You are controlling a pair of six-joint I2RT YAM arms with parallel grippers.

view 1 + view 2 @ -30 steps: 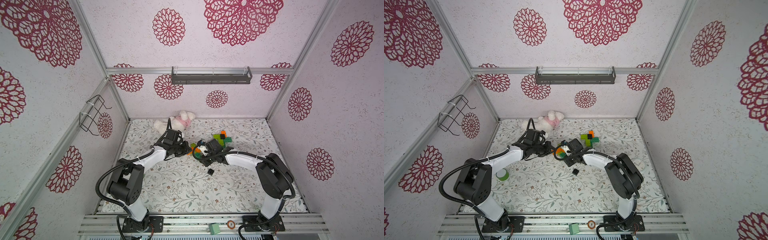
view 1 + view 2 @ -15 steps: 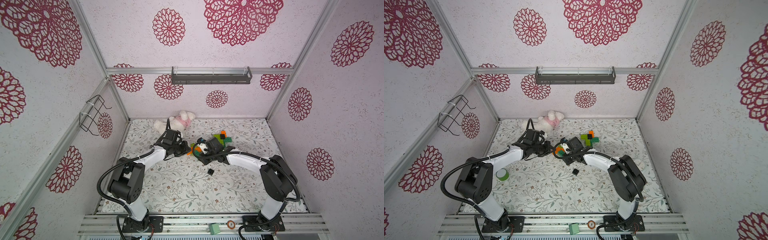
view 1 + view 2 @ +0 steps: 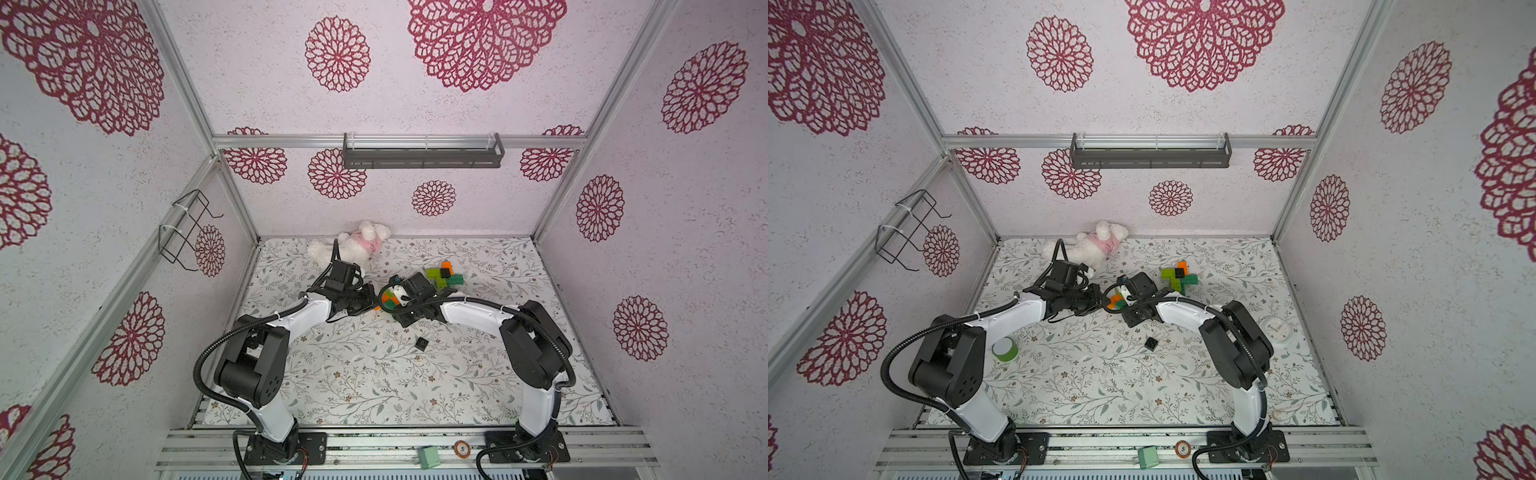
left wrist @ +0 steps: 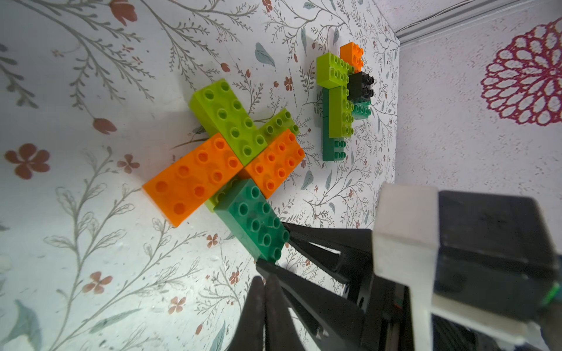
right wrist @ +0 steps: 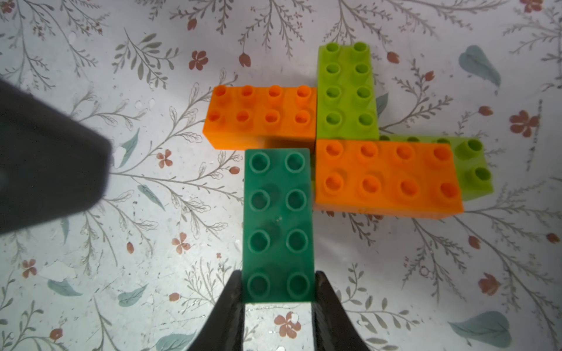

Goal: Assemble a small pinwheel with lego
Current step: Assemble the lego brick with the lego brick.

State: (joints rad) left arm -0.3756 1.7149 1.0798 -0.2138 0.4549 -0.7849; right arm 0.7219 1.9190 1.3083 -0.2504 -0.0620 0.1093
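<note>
Nearer the front edge than the half-built pinwheel (image 4: 225,152), open table (image 3: 374,386) stretches wide, with one loose black brick (image 3: 422,343) well apart from it. At the pinwheel, the right gripper (image 5: 278,287) clamps the outer end of its dark green brick (image 5: 278,212). The left gripper (image 4: 264,291), jaws pressed together and empty, sits near that same end. Beyond the pinwheel stands a second lego cluster (image 3: 444,277), then a plush toy (image 3: 357,245) by the back edge.

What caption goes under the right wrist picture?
Right gripper holds the dark green brick beside the orange and lime pinwheel.
</note>
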